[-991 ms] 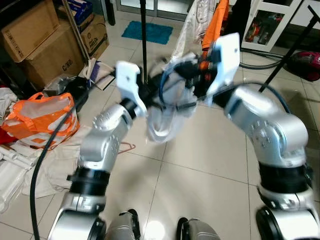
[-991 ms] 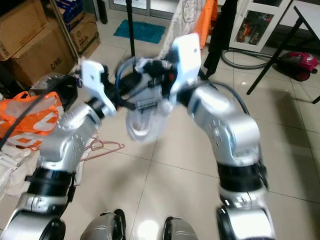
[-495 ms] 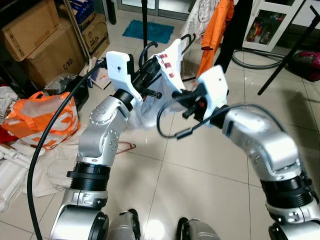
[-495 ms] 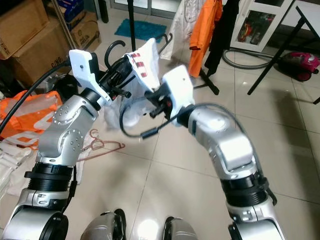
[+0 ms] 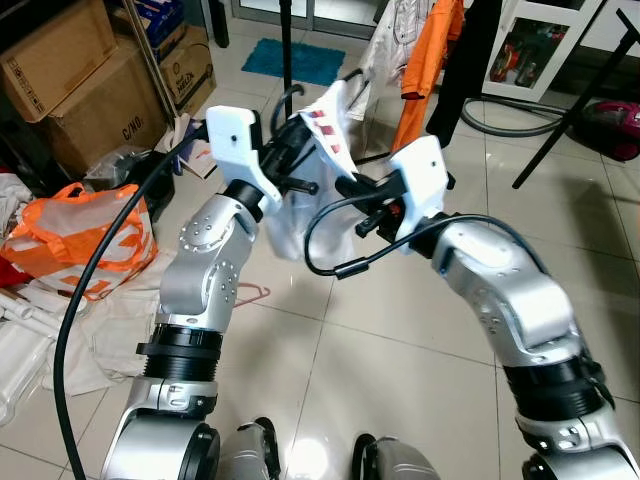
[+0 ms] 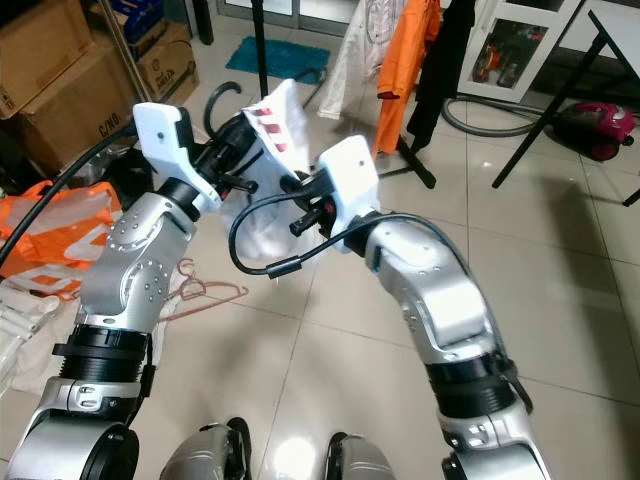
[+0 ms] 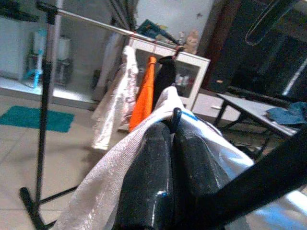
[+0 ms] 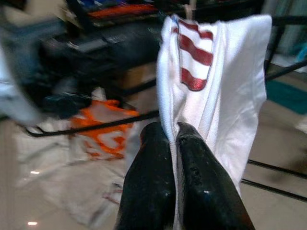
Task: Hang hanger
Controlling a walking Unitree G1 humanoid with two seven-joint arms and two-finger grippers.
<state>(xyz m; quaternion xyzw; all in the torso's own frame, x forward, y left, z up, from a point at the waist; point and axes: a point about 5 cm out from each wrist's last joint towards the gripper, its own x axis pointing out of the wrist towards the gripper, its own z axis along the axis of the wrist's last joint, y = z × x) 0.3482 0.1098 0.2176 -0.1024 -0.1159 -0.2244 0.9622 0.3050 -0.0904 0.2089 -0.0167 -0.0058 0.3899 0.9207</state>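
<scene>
In the left eye view, the left end effector [image 5: 296, 160] is holding up a black hanger [image 5: 283, 100] draped with a white garment [image 5: 300, 205] bearing red stripes, while the right end effector [image 5: 360, 196] is pinching the cloth just beside it; both arms are raised in front of the chest, with the garment rack's pole [image 5: 287, 40] beyond. In the left wrist view, the two fingers [image 7: 146, 177] are pressing together on the hanger's neck under the fabric, and the rail [image 7: 91, 21] is running above, already carrying an orange garment [image 7: 145, 93]. In the right wrist view, the fingers [image 8: 152, 177] are closing on a fold of the white garment, probably steadying it. To do this step well, the hook should be rising above the rail before lowering, keeping the cloth clear of the hook's mouth.
</scene>
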